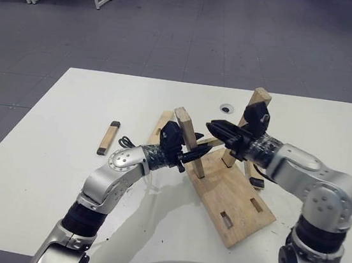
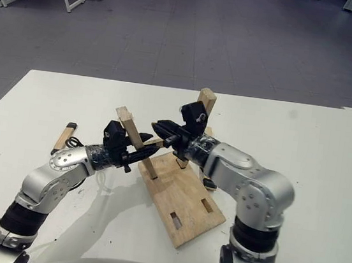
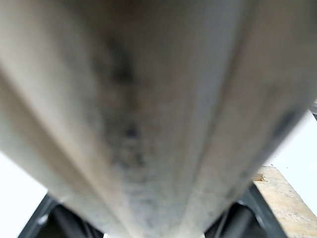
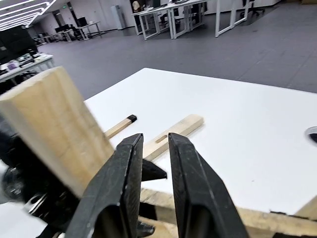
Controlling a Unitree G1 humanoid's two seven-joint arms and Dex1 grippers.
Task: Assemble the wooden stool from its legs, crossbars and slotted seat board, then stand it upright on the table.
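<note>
The slotted seat board lies flat on the white table, with two wooden legs standing tilted in it. My left gripper is shut on the near leg, and that leg's wood looms close between its dark fingers. A light crossbar spans between this leg and the far leg. My right gripper hovers just above the crossbar. Its fingers stand a narrow gap apart with nothing between them.
A loose slotted leg lies on the table behind the stool. A short bar with black ends lies to the left. Another black-tipped piece rests by the board's right side. A round cable hole sits farther back.
</note>
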